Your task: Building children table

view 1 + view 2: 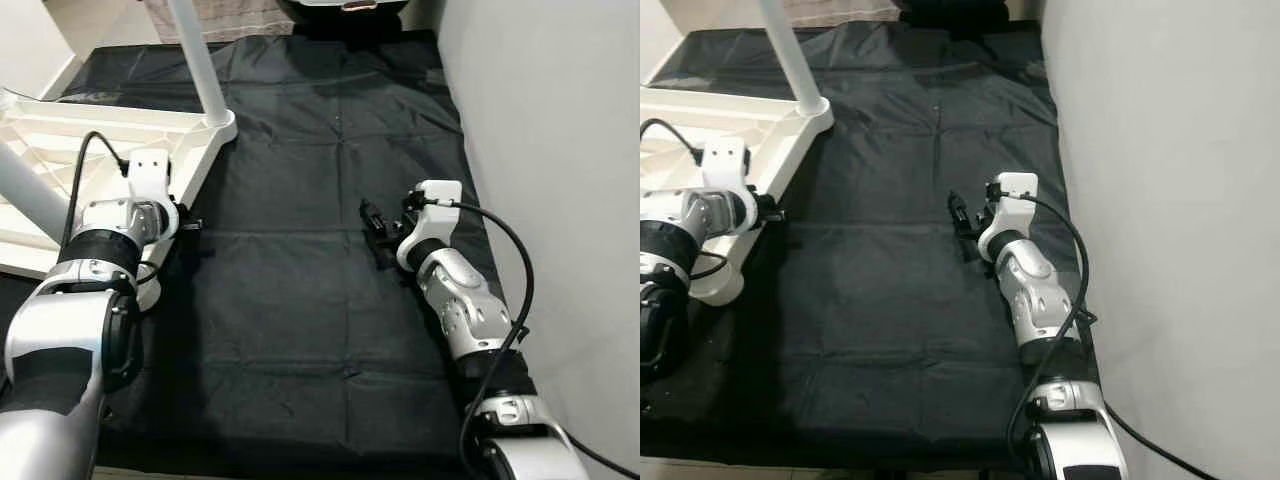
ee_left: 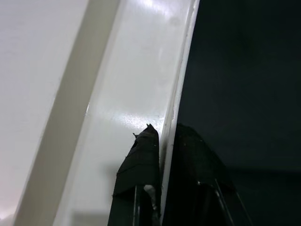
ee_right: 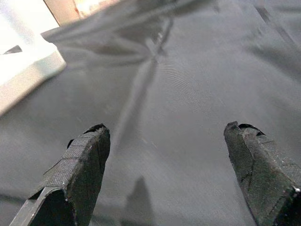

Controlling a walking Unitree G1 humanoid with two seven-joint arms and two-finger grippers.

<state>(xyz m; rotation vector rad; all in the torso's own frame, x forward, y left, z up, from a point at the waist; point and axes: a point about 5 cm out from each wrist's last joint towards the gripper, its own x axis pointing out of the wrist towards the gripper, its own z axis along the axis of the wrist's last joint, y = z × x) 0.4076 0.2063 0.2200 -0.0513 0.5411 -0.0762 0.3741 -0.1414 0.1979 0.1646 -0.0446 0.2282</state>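
Tabletop (image 1: 60,140) lay upside down at the black sheet's (image 1: 320,300) left edge; left gripper (image 1: 188,226) pinched its rim to steady it. Right gripper (image 1: 378,232) hovered spread wide, empty, near the sheet's right edge.

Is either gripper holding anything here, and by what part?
The left gripper pinches the white tabletop's thin edge rim. The right gripper is open over the black cloth, holding nothing.
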